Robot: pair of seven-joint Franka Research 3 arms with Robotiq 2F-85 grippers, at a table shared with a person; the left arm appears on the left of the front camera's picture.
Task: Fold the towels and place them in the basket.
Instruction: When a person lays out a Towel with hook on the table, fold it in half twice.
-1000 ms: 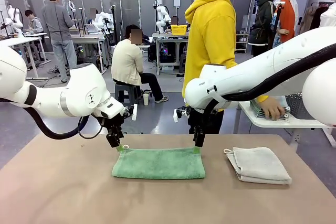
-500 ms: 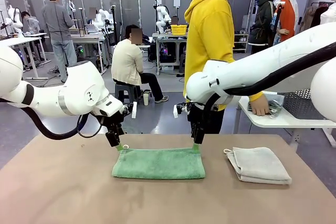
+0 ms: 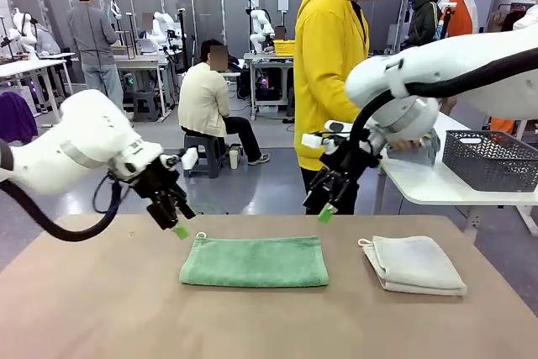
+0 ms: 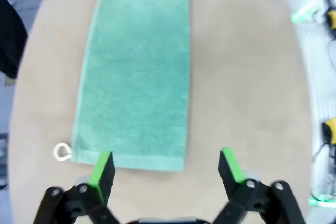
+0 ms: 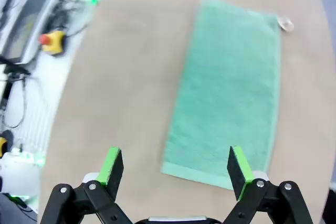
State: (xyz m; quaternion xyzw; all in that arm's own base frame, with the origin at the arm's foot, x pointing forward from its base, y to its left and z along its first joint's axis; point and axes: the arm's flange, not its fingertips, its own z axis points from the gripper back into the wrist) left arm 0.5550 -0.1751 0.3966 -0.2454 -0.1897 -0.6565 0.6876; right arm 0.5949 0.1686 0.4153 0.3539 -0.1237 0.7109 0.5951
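A green towel [image 3: 255,261] lies folded flat at the middle of the table, its white corner loop [image 3: 200,235] at the far left corner. A pale grey-white towel [image 3: 414,264] lies folded to its right. My left gripper [image 3: 177,228] hangs open just above and left of the green towel's far left corner. My right gripper [image 3: 324,210] hangs open above the towel's far right corner, tilted. The green towel [image 4: 136,72] stretches away from the open left gripper [image 4: 167,166]. The same towel [image 5: 228,90] shows beyond the open right gripper [image 5: 177,166]. The basket [image 3: 491,159] stands on a side table at the right.
A person in a yellow hoodie [image 3: 329,60] stands at the table's far side, one hand on a thing on the white side table [image 3: 420,184]. Bare tabletop [image 3: 101,308] lies in front of and left of the towels.
Both grippers let go of the green towel's far corners and rose, both tilting, the right rising higher. The basket has come into view on the side table.
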